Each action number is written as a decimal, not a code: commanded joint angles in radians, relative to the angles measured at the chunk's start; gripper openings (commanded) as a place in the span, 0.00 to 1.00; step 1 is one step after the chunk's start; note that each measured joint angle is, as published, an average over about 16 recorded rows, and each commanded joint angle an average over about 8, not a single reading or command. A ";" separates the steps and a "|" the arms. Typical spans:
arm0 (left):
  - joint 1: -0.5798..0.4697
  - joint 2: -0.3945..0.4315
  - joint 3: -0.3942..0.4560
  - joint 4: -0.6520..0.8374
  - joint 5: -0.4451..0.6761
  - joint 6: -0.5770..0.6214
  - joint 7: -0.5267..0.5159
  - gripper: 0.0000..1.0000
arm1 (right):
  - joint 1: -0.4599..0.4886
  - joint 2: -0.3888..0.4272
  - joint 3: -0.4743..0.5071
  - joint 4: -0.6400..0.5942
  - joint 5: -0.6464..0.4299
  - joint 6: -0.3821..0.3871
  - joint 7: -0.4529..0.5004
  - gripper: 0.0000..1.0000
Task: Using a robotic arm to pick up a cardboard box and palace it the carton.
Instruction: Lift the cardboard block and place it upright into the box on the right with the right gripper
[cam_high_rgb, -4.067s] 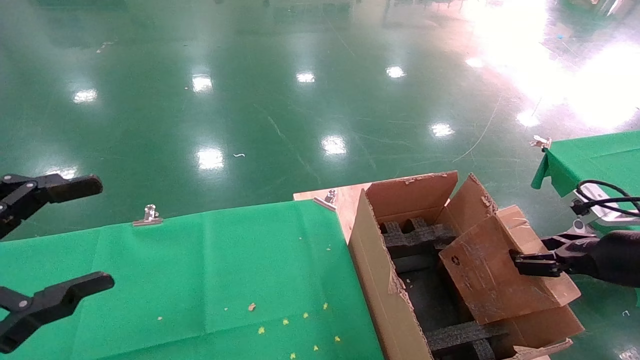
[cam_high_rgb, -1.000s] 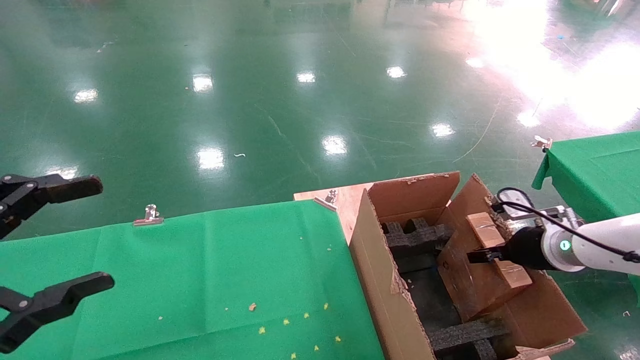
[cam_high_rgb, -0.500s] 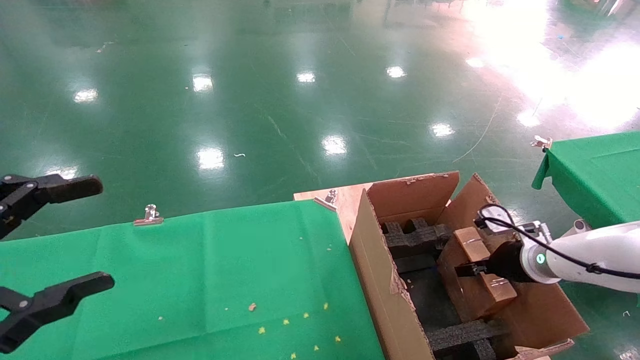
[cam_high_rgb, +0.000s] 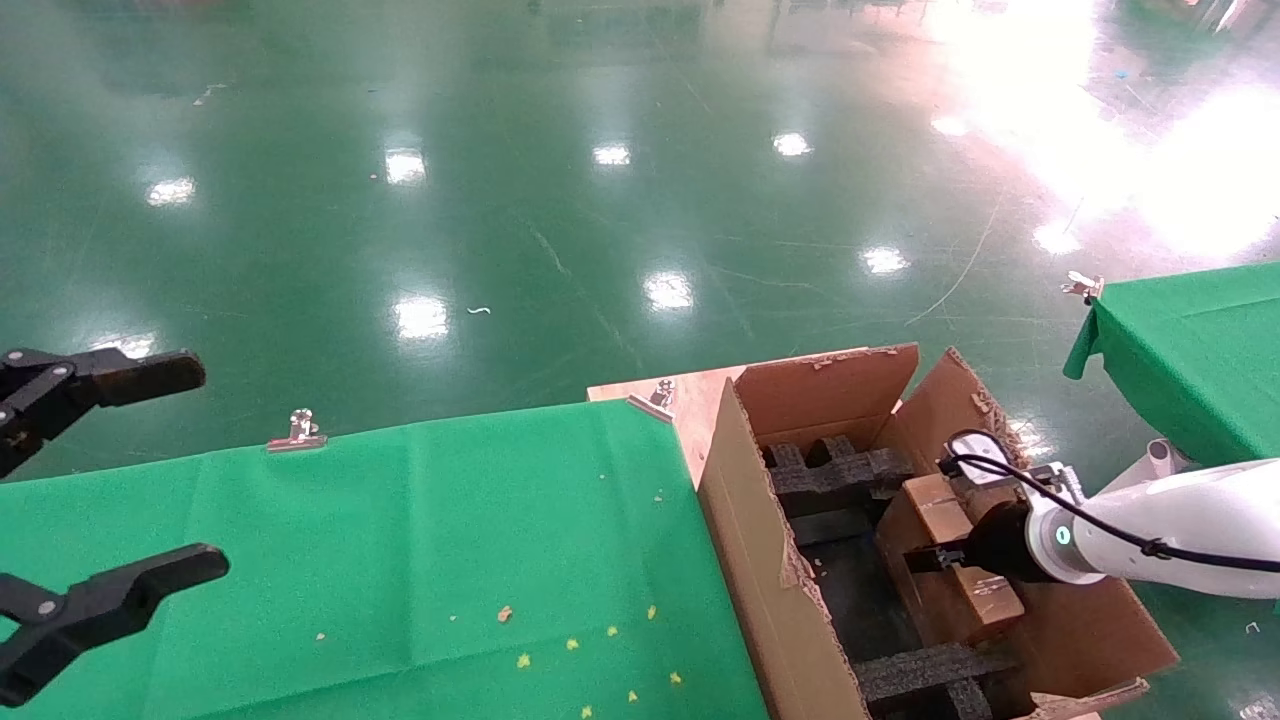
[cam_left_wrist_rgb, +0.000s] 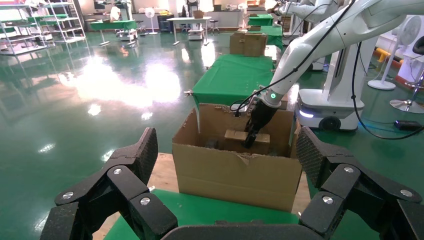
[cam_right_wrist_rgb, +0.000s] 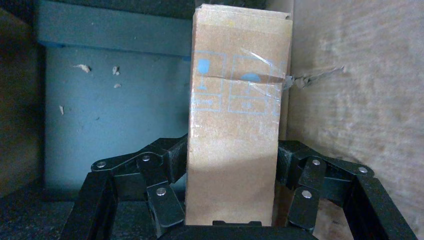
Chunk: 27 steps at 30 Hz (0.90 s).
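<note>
Glossy green flooring surrounds a table draped in green cloth (cam_high_rgb: 400, 540), with the carton (cam_high_rgb: 760, 560) standing open at the table's right end, black foam blocks (cam_high_rgb: 830, 475) visible inside. Right arm, the robotic arm (cam_high_rgb: 1150, 535), reaches into the carton from the right; its gripper (cam_right_wrist_rgb: 230, 175) is clenched on the cardboard box (cam_high_rgb: 960, 555), one finger (cam_right_wrist_rgb: 165, 165) pressed against each side, the box held within the carton near its right wall. Left gripper (cam_high_rgb: 70, 500) hangs parked over the table's left edge, jaws spread wide and holding nothing.
</note>
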 joint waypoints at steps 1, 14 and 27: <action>0.000 0.000 0.000 0.000 0.000 0.000 0.000 1.00 | -0.004 -0.005 0.000 -0.007 0.006 -0.001 -0.005 0.93; 0.000 0.000 0.000 0.000 0.000 0.000 0.000 1.00 | -0.001 -0.001 0.000 -0.003 0.006 -0.003 -0.005 1.00; 0.000 0.000 0.000 0.000 0.000 0.000 0.000 1.00 | 0.022 0.033 0.003 0.045 -0.016 -0.006 0.006 1.00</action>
